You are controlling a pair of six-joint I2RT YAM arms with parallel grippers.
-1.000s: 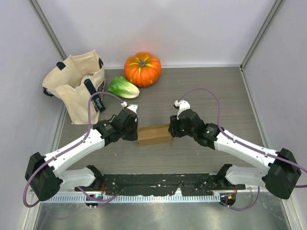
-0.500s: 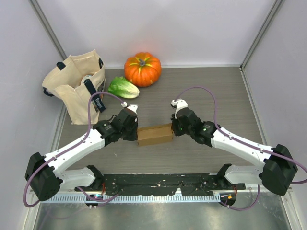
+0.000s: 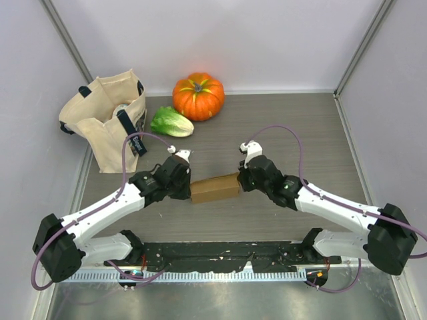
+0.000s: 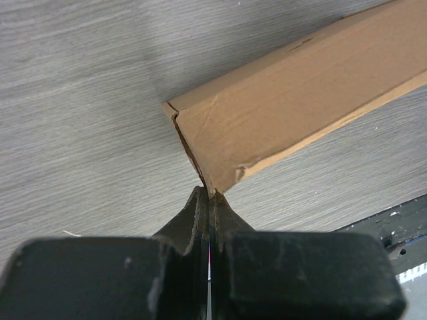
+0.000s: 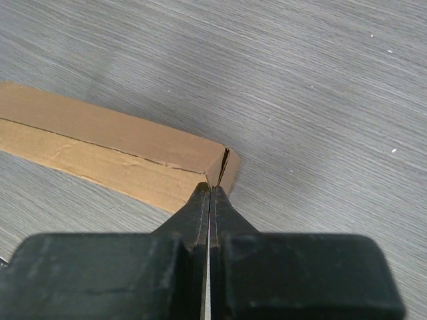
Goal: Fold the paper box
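Overhead feed here: the table (image 3: 287,127) has a grey-brown wood-grain top, and the grain runs roughly 9 to 3 o'clock. On the wrist cams it's just streaky grey. Pale, slightly lavender walls box it in, with the back wall (image 3: 233,40) at 12, the left wall (image 3: 27,87) at 9 and the right wall (image 3: 400,100) at 3. Slanted metal posts (image 3: 67,40) sit in the back corners, about 11 and 1. At 6 there's a black rail (image 3: 227,252), with a brushed steel strip (image 3: 220,300) below it. The light's soft and even, and the shadows are faint.
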